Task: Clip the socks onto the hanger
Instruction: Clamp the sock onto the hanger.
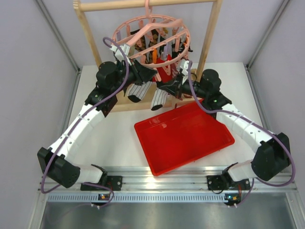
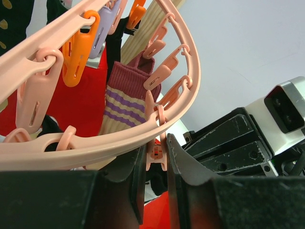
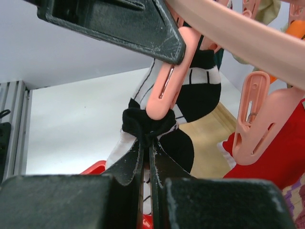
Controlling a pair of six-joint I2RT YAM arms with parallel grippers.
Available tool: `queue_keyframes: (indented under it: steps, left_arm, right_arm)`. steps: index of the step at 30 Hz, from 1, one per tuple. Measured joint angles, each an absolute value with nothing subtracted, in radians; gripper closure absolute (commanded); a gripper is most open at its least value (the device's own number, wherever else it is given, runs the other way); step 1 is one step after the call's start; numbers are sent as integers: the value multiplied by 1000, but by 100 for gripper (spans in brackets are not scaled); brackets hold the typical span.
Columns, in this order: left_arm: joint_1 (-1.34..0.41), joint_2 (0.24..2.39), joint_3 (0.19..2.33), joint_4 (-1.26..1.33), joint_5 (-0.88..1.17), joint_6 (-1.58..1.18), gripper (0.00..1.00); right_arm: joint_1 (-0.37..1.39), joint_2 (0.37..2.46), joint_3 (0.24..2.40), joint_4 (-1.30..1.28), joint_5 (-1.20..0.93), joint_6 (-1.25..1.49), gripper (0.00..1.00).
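Left tool [image 2: 156, 144] is clamped on a pink peg [image 2: 156, 160] that dangles from the outer ring of the hanger [image 2: 95, 150], with one black finger pressed against each side of it. Right tool [image 3: 148, 143] has its fingers together on the bunched black cuff of the socks [image 3: 190, 100], and the lower end of the pink peg touches the top of that cuff while a finger of the left tool bears on the peg from above. Seen from overhead, the hanger hangs by its hook from the top bar of the wooden rack frame [image 1: 209, 38], and the pinstriped socks dangle beneath it between the two arms. A beige sock with purple stripes [image 2: 124, 102] is clipped further round the ring, near an orange peg [image 2: 78, 57]. A red tray [image 1: 183, 138] lies on the surface [image 1: 109, 143] in front of the frame.
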State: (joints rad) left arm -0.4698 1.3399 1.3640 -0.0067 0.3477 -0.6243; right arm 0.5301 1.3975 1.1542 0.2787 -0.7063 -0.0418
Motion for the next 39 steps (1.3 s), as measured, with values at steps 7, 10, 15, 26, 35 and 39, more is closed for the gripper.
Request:
queue_keyframes:
  steps: [7,10,15,26,35,39]
  left_arm:
    - [-470,1340,1363,-7,349,-624,100]
    - [-470,1340,1363,-6,352,-624,100]
    - [-463,1340,1352,8,363,-630,100]
    - [-443,1340,1346,18,392,-646,100]
    - [-438,1340,1346,19,404,-652,100]
    - [-438,1340,1346,18,404,-652,100]
  right_arm:
    - [530,1398,1154,322,-734,10,100]
    - [530,1398,1154,333,-737,25,100]
    - [530,1398,1154,356,-739,38,100]
    - [530,1398,1155,281,-680,-41,100]
    - [530,1404,1177,252,-651,-68,100]
    - [531,1404,1181,254,-629,-69,100]
